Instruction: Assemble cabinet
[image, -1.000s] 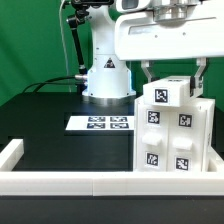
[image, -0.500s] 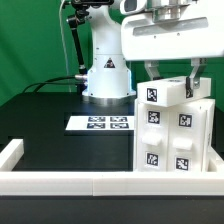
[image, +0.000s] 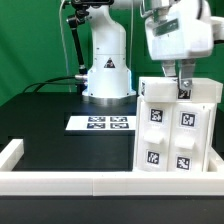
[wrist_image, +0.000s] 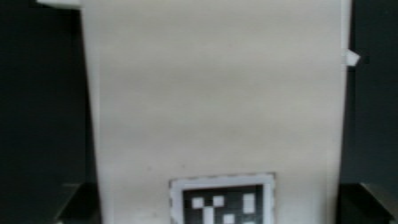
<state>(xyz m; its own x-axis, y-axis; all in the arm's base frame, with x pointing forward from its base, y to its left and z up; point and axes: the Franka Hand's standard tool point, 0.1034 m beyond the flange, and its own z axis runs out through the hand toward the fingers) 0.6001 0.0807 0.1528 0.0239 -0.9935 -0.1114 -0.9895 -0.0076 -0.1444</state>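
Surface: black table top (image: 60, 150), matte, bounded at the near edge and at the exterior view's left by a long white border rail (image: 70, 183). Backdrop is a green curtain (image: 30, 45). The robot base (image: 107, 75), white, stands at the far side of the table, with a dark cable running off toward the exterior view's left.

The marker board (image: 100, 123) lies flat on the table just in front of the base, showing its tags, and carries nothing.

The cabinet (image: 178, 130) stands upright on the table at the exterior view's right, near the front rail. It is a tall white box; its near face shows four black-and-white tags in two rows, and a further tag sits on the separate white block held above them. In the wrist view the block's broad white face (wrist_image: 210, 100) fills most of the picture, with one tag at the lower edge and black table on either side.

The gripper (image: 182, 80) hangs from the white wrist housing directly above the cabinet's top, near its middle. Its grey fingers reach down to the block and hold it. Jaw spread: partly open, with the block between the fingers.
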